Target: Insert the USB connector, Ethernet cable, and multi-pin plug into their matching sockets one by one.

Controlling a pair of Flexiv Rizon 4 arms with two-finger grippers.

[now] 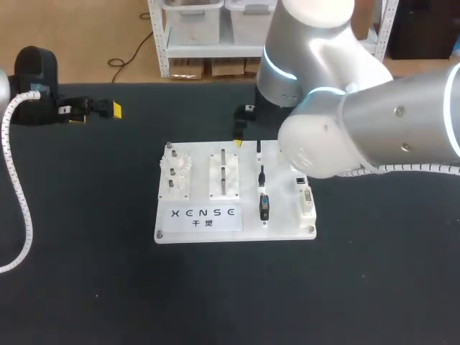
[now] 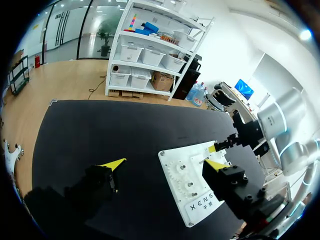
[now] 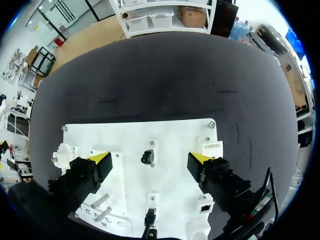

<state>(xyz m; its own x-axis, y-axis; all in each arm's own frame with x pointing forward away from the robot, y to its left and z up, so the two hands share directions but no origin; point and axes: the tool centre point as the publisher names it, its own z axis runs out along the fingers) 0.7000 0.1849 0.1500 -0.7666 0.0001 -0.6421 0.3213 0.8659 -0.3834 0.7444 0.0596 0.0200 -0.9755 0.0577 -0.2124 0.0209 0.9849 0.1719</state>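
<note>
From above, the white board [image 1: 215, 215] lies in the middle of the table [image 1: 86, 251]. My left gripper [image 1: 92, 110] is far off to the left. My right gripper [image 1: 243, 131] hangs at the board's far edge. In my left wrist view, my fingers are wide apart and hold nothing. In my right wrist view, my fingers are wide apart over the board, with a small black plug [image 3: 147, 157] between them, not touched.

In the head view the right arm [image 1: 374, 122] covers the far right corner of the white board [image 1: 201, 215]. The black plugs [image 1: 263, 205] on it are small but can be told apart. In the right wrist view a black cable [image 3: 148, 220] at the board's near edge is cut off.
</note>
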